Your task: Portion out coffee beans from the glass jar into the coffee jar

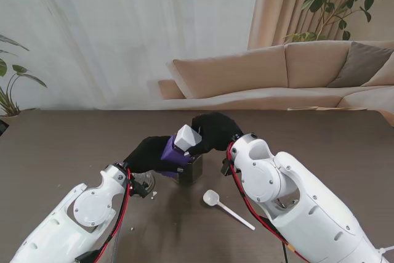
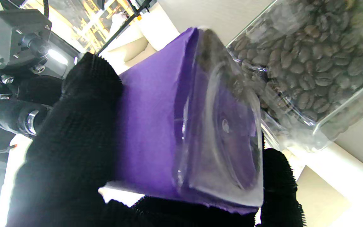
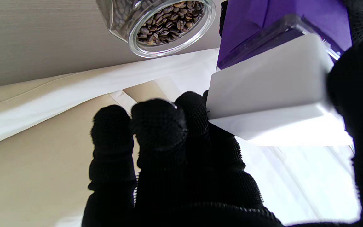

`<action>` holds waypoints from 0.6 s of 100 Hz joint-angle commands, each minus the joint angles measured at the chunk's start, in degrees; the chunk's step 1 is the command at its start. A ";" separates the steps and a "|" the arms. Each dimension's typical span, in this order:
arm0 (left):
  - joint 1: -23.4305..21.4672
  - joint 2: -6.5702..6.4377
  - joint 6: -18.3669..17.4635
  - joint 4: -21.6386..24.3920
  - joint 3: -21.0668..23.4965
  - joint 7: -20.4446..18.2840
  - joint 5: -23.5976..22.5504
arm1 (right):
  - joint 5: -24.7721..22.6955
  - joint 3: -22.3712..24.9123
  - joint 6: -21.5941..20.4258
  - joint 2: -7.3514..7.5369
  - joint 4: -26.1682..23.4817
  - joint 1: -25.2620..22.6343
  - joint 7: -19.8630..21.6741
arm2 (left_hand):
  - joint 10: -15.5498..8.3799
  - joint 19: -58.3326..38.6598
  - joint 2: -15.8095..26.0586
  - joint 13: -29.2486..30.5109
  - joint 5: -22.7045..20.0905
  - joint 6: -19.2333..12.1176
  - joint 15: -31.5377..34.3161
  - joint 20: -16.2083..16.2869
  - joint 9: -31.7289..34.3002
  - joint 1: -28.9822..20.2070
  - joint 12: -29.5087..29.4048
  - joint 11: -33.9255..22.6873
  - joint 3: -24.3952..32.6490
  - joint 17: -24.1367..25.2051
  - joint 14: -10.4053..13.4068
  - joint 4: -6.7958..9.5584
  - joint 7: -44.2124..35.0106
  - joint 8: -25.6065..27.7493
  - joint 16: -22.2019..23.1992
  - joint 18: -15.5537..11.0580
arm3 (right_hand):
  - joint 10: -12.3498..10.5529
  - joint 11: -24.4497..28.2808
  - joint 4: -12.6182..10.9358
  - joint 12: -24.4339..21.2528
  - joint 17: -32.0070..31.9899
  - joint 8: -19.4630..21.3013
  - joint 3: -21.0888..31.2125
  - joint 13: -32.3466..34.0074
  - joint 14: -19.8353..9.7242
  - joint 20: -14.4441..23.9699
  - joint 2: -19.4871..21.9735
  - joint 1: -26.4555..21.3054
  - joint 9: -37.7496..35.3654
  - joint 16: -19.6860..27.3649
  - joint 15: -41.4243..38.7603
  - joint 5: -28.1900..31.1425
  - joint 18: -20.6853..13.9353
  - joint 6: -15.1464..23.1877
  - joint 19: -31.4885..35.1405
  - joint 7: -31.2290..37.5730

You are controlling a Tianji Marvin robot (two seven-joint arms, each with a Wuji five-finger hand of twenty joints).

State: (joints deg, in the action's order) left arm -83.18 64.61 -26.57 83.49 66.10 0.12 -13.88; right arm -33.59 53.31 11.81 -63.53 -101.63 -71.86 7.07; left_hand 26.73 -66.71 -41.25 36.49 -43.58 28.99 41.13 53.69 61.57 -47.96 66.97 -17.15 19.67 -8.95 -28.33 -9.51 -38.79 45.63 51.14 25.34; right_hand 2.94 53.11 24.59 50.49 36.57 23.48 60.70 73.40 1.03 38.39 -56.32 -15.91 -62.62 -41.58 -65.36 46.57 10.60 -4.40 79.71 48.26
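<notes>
The left hand (image 1: 148,154), in a black glove, is wrapped around the purple-wrapped clear coffee jar (image 1: 172,150); in the left wrist view its fingers (image 2: 77,132) press against one purple side of the jar (image 2: 169,126) while another gloved finger shows at the far side, so the jar sits pinched between them and held off the dark wooden desk (image 1: 61,146), tilted.

The right hand (image 1: 212,130), also black-gloved, closes on the white rectangular lid (image 1: 187,138) at the jar's upper end. In the right wrist view the lid (image 3: 273,101) lies between the thumb on one side and the curled fingers (image 3: 194,113) on the other, both touching it; the remaining fingers are bunched together beside them. Whether the lid is seated on the jar (image 3: 282,19) or already loose cannot be told.

The square clear glass jar of coffee beans (image 1: 192,169) stands on the desk right beside the left fingers, just nearer to me than the held jar. The left wrist view shows its bean-filled wall (image 2: 307,63) close behind the coffee jar, and the right wrist view shows its round open mouth (image 3: 169,28) full of beans.

A white plastic spoon (image 1: 223,206) lies flat on the desk, apart from both sets of fingers, beside the right forearm.
</notes>
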 commanded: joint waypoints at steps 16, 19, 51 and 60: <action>-0.09 0.37 0.24 1.31 0.23 -0.79 -0.01 | -1.22 0.19 -1.31 -0.01 0.37 -0.61 0.94 | -3.12 0.76 13.62 -0.41 -8.10 -4.62 3.66 -0.39 0.55 -9.98 0.33 -0.07 24.51 1.69 -2.09 2.41 -10.95 3.57 1.40 -7.75 | -2.45 0.16 -13.07 -1.61 3.87 10.05 7.05 -0.72 -0.33 0.68 4.25 -2.09 4.98 -0.61 -0.78 2.88 1.31 8.97 2.34 -0.81; -0.10 0.37 0.27 1.33 0.23 -0.79 -0.01 | -1.49 0.27 -1.49 0.04 0.35 -0.60 1.04 | -3.11 0.76 13.66 -0.45 -8.10 -4.61 3.64 -0.39 0.55 -9.99 0.33 -0.06 24.52 1.69 -2.06 2.41 -10.95 3.57 1.39 -7.75 | -2.35 0.13 -13.30 -1.59 3.59 10.47 6.91 -1.07 -0.37 0.73 3.92 -1.36 5.58 -0.65 -0.81 1.85 1.31 8.35 2.30 -1.53; -0.16 0.36 0.56 1.49 0.19 -0.86 0.00 | -2.80 1.11 -2.79 0.25 0.13 -0.86 1.07 | -3.10 0.76 13.63 -0.42 -8.15 -4.56 3.64 -0.41 0.62 -9.98 0.30 -0.09 24.52 1.69 -2.14 2.41 -10.99 3.57 1.38 -7.67 | -1.62 -0.02 -13.00 -2.11 -0.37 5.45 4.04 -6.23 0.72 1.49 4.44 3.92 12.80 -0.42 -0.46 -9.75 1.83 3.08 0.78 -8.78; -0.23 0.36 0.72 1.58 0.18 -0.85 -0.03 | -2.35 1.54 -2.83 0.40 -0.20 -0.97 1.86 | -3.12 0.77 13.59 -0.43 -8.12 -4.55 3.63 -0.42 0.59 -9.94 0.31 -0.09 24.57 1.71 -2.15 2.41 -10.97 3.55 1.38 -7.66 | -1.17 -1.03 -13.09 -3.75 -2.25 0.50 3.28 -8.49 1.63 2.22 5.14 4.99 15.57 -0.37 1.09 -14.63 2.25 1.01 -0.88 -10.42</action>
State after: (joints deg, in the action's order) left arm -83.32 64.63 -25.94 84.35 66.26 0.17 -13.93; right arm -36.15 54.45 9.12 -63.38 -101.47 -72.42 7.39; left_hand 26.73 -66.71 -41.20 36.49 -43.58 28.99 41.13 53.69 61.57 -47.96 66.95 -17.15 19.67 -8.95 -28.33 -9.51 -38.79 45.66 51.14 25.34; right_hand 2.73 52.06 13.58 48.26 36.57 27.39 61.51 66.45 1.99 38.46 -52.84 -11.76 -49.89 -41.59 -64.54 35.47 11.28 -2.17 79.70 38.21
